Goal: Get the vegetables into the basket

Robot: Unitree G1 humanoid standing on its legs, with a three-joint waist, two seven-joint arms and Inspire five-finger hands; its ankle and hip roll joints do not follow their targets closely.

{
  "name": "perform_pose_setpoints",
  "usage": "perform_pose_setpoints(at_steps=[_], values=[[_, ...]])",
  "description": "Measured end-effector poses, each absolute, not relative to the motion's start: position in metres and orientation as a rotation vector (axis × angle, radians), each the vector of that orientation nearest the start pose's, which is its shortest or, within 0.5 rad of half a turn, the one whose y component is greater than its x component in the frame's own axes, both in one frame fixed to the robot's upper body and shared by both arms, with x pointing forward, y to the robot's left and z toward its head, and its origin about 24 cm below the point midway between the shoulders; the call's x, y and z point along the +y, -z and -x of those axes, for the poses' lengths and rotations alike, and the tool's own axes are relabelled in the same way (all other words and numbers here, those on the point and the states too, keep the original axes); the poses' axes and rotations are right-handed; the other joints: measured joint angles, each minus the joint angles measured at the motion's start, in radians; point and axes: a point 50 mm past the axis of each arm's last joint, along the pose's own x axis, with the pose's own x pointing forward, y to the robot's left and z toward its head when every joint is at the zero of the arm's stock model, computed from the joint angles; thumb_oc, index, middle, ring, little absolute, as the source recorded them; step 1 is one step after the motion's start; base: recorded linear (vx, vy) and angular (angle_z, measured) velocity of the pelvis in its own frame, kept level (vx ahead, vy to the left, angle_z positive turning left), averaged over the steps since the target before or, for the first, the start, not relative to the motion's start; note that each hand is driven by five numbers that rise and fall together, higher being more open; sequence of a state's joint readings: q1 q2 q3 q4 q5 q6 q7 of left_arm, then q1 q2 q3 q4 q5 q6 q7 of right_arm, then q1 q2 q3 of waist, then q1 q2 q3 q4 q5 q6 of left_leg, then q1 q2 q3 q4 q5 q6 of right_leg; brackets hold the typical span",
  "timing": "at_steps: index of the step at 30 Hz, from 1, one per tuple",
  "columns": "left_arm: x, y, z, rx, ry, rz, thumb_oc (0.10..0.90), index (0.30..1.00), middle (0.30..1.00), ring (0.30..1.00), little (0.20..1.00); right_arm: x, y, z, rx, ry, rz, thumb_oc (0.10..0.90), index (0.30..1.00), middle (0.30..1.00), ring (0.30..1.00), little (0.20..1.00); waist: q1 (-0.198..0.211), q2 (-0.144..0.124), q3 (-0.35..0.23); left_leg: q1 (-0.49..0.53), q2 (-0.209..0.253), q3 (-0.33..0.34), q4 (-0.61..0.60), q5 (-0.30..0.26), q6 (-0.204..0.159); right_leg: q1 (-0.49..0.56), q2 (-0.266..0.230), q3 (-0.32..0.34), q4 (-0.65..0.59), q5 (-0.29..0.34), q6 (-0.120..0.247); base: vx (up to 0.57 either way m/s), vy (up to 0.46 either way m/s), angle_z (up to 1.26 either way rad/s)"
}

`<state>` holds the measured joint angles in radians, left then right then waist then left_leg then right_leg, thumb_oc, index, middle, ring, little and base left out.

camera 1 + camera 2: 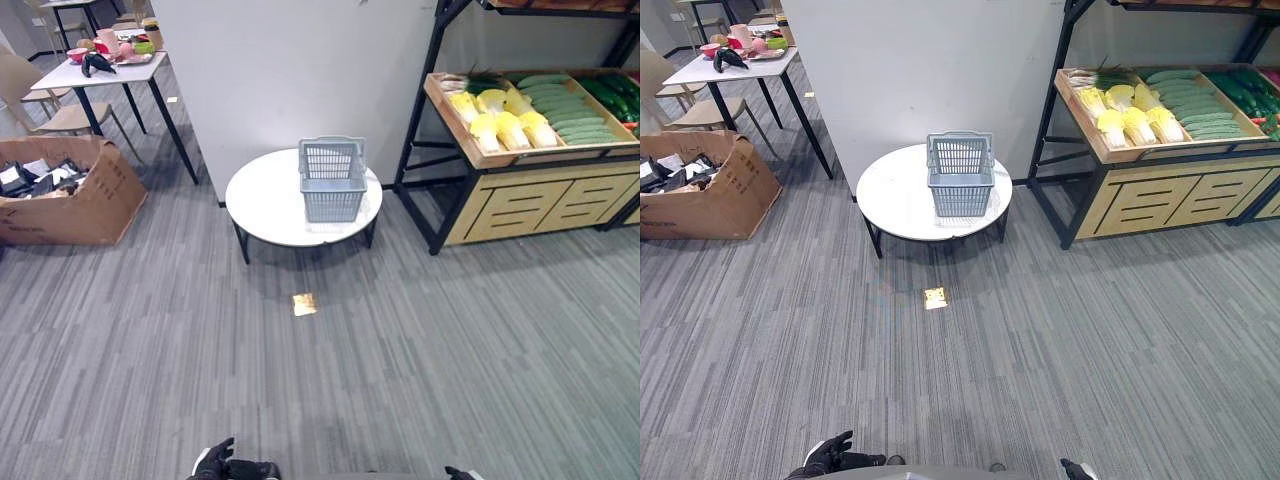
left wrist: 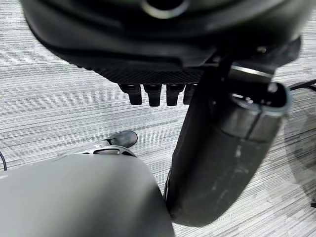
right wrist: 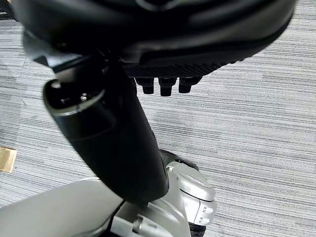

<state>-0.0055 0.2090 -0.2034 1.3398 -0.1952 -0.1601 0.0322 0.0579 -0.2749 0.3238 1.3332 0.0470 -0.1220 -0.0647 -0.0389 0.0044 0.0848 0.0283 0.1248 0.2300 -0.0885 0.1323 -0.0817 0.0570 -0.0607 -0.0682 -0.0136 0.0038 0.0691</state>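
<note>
Well apart from the left hand [image 1: 222, 462], vegetables [image 1: 530, 110] fill the shelf [image 1: 470, 150].

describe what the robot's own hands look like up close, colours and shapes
Both hands are dark, near black. In its wrist view the left hand is a glossy rounded bulk with a finely ribbed underside, a row of short blocky fingers and a thick, smooth, cylindrical thumb. The right hand looks the same, mirrored.

Grey striped carpet floor [image 1: 420, 370] with a small gold square marker [image 1: 304, 304] lying in front of a round white desk [image 1: 265, 205]. White partition wall [image 1: 290, 70] behind the desk. Open cardboard box [image 1: 85, 205] of dark items at left. Rectangular white desk [image 1: 100, 72] carrying dishes at upper left, with a beige chair [image 1: 35, 100] beside it.
</note>
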Motion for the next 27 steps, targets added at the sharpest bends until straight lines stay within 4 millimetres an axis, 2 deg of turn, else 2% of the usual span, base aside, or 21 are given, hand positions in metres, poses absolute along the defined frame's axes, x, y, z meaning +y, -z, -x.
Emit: perform_pose_setpoints(at_steps=[3, 4, 5, 6, 7, 8, 9, 10, 11, 13, 15, 16, 17, 19, 20, 21, 22, 23, 25, 26, 27], values=[[0.224, 0.162, -0.096, 1.132, -0.118, -0.183, 0.900, 1.000, 1.000, 1.000, 1.000, -0.242, 0.163, -0.070, 1.228, -0.025, 0.436, 0.900, 1.000, 1.000, 1.000, 1.000, 0.004, 0.005, 0.049, -0.049, 0.018, -0.013, 0.001, 0.012, -0.008, -0.086, 0.009, -0.001, 0.095, -0.038, -0.011, 0.02, -0.160, 0.06], [0.221, 0.162, -0.099, 1.123, -0.115, -0.177, 0.900, 1.000, 1.000, 1.000, 1.000, -0.246, 0.162, -0.069, 1.233, -0.018, 0.442, 0.900, 1.000, 1.000, 1.000, 1.000, 0.005, 0.016, 0.062, -0.052, 0.030, -0.019, 0.018, 0.002, -0.021, -0.092, 0.024, -0.012, 0.117, -0.052, -0.017, 0.07, -0.252, 0.12], [0.221, 0.161, -0.102, 1.108, -0.116, -0.172, 0.900, 1.000, 1.000, 1.000, 1.000, -0.246, 0.162, -0.071, 1.219, -0.018, 0.442, 0.900, 1.000, 1.000, 1.000, 1.000, 0.013, 0.031, 0.078, -0.076, 0.062, -0.025, 0.070, -0.013, -0.065, -0.129, 0.050, -0.033, 0.216, -0.105, -0.046, 0.07, -0.249, 0.03], [0.230, 0.157, -0.107, 1.082, -0.129, -0.186, 0.900, 1.000, 1.000, 1.000, 1.000, -0.240, 0.162, -0.073, 1.204, -0.030, 0.428, 0.900, 1.000, 1.000, 1.000, 1.000, 0.027, 0.002, 0.081, -0.113, 0.064, -0.032, 0.136, -0.010, -0.083, -0.165, 0.070, -0.040, 0.259, -0.147, -0.094, 0.08, -0.152, 0.23], [0.229, 0.155, -0.118, 1.055, -0.134, -0.178, 0.900, 1.000, 1.000, 1.000, 1.000, -0.242, 0.161, -0.076, 1.197, -0.017, 0.427, 0.900, 1.000, 1.000, 1.000, 1.000, 0.028, -0.005, 0.101, -0.166, 0.073, -0.055, 0.222, 0.012, -0.091, -0.165, 0.073, -0.051, 0.262, -0.161, -0.135, 0.11, -0.110, 0.29], [0.228, 0.151, -0.132, 1.019, -0.134, -0.166, 0.900, 1.000, 1.000, 1.000, 1.000, -0.245, 0.161, -0.077, 1.192, -0.007, 0.426, 0.900, 1.000, 1.000, 1.000, 1.000, 0.038, -0.028, 0.121, -0.236, 0.063, -0.099, 0.341, 0.055, -0.104, -0.164, 0.058, -0.049, 0.262, -0.159, -0.146, 0.16, 0.013, 0.33], [0.224, 0.149, -0.139, 0.996, -0.133, -0.151, 0.900, 1.000, 1.000, 1.000, 1.000, -0.249, 0.159, -0.079, 1.193, 0.001, 0.439, 0.900, 1.000, 1.000, 1.000, 1.000, 0.042, -0.032, 0.137, -0.282, 0.060, -0.106, 0.439, 0.039, -0.096, -0.146, 0.055, -0.048, 0.249, -0.140, -0.133, 0.20, 0.057, 0.12], [0.217, 0.150, -0.141, 0.997, -0.114, -0.149, 0.900, 1.000, 1.000, 1.000, 1.000, -0.255, 0.158, -0.081, 1.197, 0.013, 0.454, 0.900, 1.000, 1.000, 1.000, 1.000, 0.023, -0.016, 0.142, -0.280, 0.038, -0.114, 0.398, 0.005, -0.083, -0.118, 0.059, -0.042, 0.213, -0.133, -0.124, 0.34, 0.147, -0.06], [0.215, 0.150, -0.141, 0.996, -0.108, -0.148, 0.900, 1.000, 1.000, 1.000, 1.000, -0.255, 0.157, -0.084, 1.191, 0.011, 0.458, 0.900, 1.000, 1.000, 1.000, 1.000, 0.017, -0.016, 0.144, -0.280, 0.013, -0.109, 0.289, -0.003, -0.071, -0.105, 0.065, -0.033, 0.167, -0.119, -0.103, 0.36, 0.166, -0.24], [0.215, 0.151, -0.139, 1.009, -0.115, -0.143, 0.900, 1.000, 1.000, 1.000, 1.000, -0.252, 0.158, -0.084, 1.195, 0.005, 0.457, 0.900, 1.000, 1.000, 1.000, 1.000, 0.029, -0.010, 0.144, -0.248, 0.015, -0.095, 0.000, 0.035, -0.049, -0.033, 0.104, 0.004, 0.037, -0.080, -0.044, 0.49, 0.229, -0.50], [0.217, 0.150, -0.140, 0.997, -0.132, -0.136, 0.900, 1.000, 1.000, 1.000, 1.000, -0.250, 0.160, -0.080, 1.218, 0.003, 0.453, 0.900, 1.000, 1.000, 1.000, 1.000, 0.054, -0.007, 0.147, -0.262, 0.056, -0.085, -0.012, 0.049, -0.052, 0.045, 0.148, 0.054, -0.028, -0.070, -0.050, 0.43, 0.228, -0.76], [0.218, 0.150, -0.139, 0.998, -0.138, -0.131, 0.900, 1.000, 1.000, 1.000, 1.000, -0.251, 0.160, -0.078, 1.227, 0.007, 0.457, 0.900, 1.000, 1.000, 1.000, 1.000, 0.064, -0.009, 0.146, -0.250, 0.057, -0.078, -0.010, 0.052, -0.046, 0.089, 0.153, 0.091, -0.053, -0.074, -0.055, 0.34, 0.252, -1.13], [0.217, 0.151, -0.137, 1.004, -0.138, -0.128, 0.900, 1.000, 1.000, 1.000, 1.000, -0.254, 0.158, -0.081, 1.216, 0.013, 0.466, 0.900, 1.000, 1.000, 1.000, 1.000, 0.060, -0.014, 0.142, -0.240, 0.028, -0.075, -0.010, 0.068, -0.024, 0.130, 0.144, 0.131, -0.071, -0.077, -0.064, 0.35, 0.368, -1.17], [0.220, 0.152, -0.135, 1.016, -0.149, -0.123, 0.900, 1.000, 1.000, 1.000, 1.000, -0.254, 0.158, -0.082, 1.214, 0.013, 0.463, 0.900, 1.000, 1.000, 1.000, 1.000, 0.057, -0.038, 0.127, -0.234, -0.038, -0.004, -0.009, 0.100, 0.040, 0.149, 0.115, 0.131, -0.069, -0.085, -0.058, 0.33, 0.430, -0.80], [0.218, 0.153, -0.133, 1.029, -0.147, -0.123, 0.900, 1.000, 1.000, 1.000, 1.000, -0.257, 0.158, -0.081, 1.212, 0.016, 0.467, 0.900, 1.000, 1.000, 1.000, 1.000, 0.040, -0.034, 0.119, -0.222, -0.068, 0.055, -0.009, 0.106, 0.103, 0.152, 0.109, 0.123, -0.040, -0.086, -0.057, 0.20, 0.283, -0.47], [0.216, 0.154, -0.130, 1.042, -0.146, -0.120, 0.900, 1.000, 1.000, 1.000, 1.000, -0.259, 0.157, -0.081, 1.213, 0.019, 0.472, 0.900, 1.000, 1.000, 1.000, 1.000, 0.034, -0.026, 0.114, -0.214, -0.074, 0.074, -0.010, 0.100, 0.124, 0.148, 0.112, 0.122, -0.009, -0.094, -0.045, 0.15, 0.220, -0.57], [0.220, 0.156, -0.123, 1.072, -0.113, -0.176, 0.900, 1.000, 1.000, 1.000, 1.000, -0.247, 0.162, -0.073, 1.222, -0.002, 0.444, 0.900, 1.000, 1.000, 1.000, 1.000, 0.023, -0.036, 0.081, -0.169, -0.089, 0.067, -0.002, 0.047, 0.203, 0.075, 0.103, 0.113, 0.215, -0.176, 0.007, 0.20, 0.272, -0.64], [0.223, 0.155, -0.123, 1.068, -0.111, -0.188, 0.900, 1.000, 1.000, 1.000, 1.000, -0.242, 0.163, -0.072, 1.224, -0.018, 0.432, 0.900, 1.000, 1.000, 1.000, 1.000, 0.029, -0.045, 0.074, -0.165, -0.093, 0.041, -0.002, 0.036, 0.212, 0.042, 0.076, 0.114, 0.267, -0.198, 0.007, 0.18, 0.247, -0.66], [0.222, 0.154, -0.126, 1.064, -0.100, -0.197, 0.900, 1.000, 1.000, 1.000, 1.000, -0.238, 0.163, -0.073, 1.217, -0.034, 0.431, 0.900, 1.000, 1.000, 1.000, 1.000, 0.029, -0.060, 0.064, -0.160, -0.111, 0.022, 0.001, 0.025, 0.209, 0.013, 0.017, 0.120, 0.270, -0.204, 0.029, 0.13, 0.170, -0.14], [0.220, 0.153, -0.131, 1.053, -0.087, -0.204, 0.900, 1.000, 1.000, 1.000, 1.000, -0.237, 0.164, -0.072, 1.223, -0.036, 0.428, 0.900, 1.000, 1.000, 1.000, 1.000, 0.025, -0.075, 0.062, -0.165, -0.137, 0.022, 0.013, 0.025, 0.210, 0.006, -0.034, 0.122, 0.246, -0.184, 0.058, 0.16, 0.198, 0.31], [0.221, 0.152, -0.133, 1.040, -0.085, -0.207, 0.900, 1.000, 1.000, 1.000, 1.000, -0.235, 0.165, -0.073, 1.226, -0.040, 0.424, 0.900, 1.000, 1.000, 1.000, 1.000, 0.034, -0.098, 0.064, -0.160, -0.168, 0.024, 0.014, 0.021, 0.214, -0.010, -0.081, 0.124, 0.245, -0.093, 0.093, 0.12, 0.154, 0.30]])
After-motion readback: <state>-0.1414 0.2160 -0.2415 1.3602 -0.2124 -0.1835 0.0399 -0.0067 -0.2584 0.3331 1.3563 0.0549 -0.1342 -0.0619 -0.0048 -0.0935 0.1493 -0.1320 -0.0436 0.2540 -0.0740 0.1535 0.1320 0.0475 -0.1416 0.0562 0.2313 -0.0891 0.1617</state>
